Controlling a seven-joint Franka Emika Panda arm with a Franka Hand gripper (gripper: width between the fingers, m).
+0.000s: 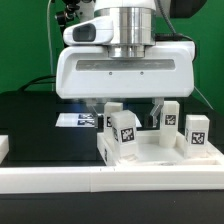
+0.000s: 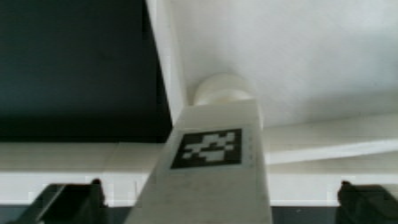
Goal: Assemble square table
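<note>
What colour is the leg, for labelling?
White, with a black-white tag; wrist view shows the leg best.

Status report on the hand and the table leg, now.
Hand open, holding nothing. Tagged leg upright between the fingers, not gripped. Square tabletop on the table, other legs standing around it. Nothing blocking seen.

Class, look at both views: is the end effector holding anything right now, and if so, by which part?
Nothing is held. The end effector is open, its fingers standing apart on either side of an upright table leg without touching it.
</note>
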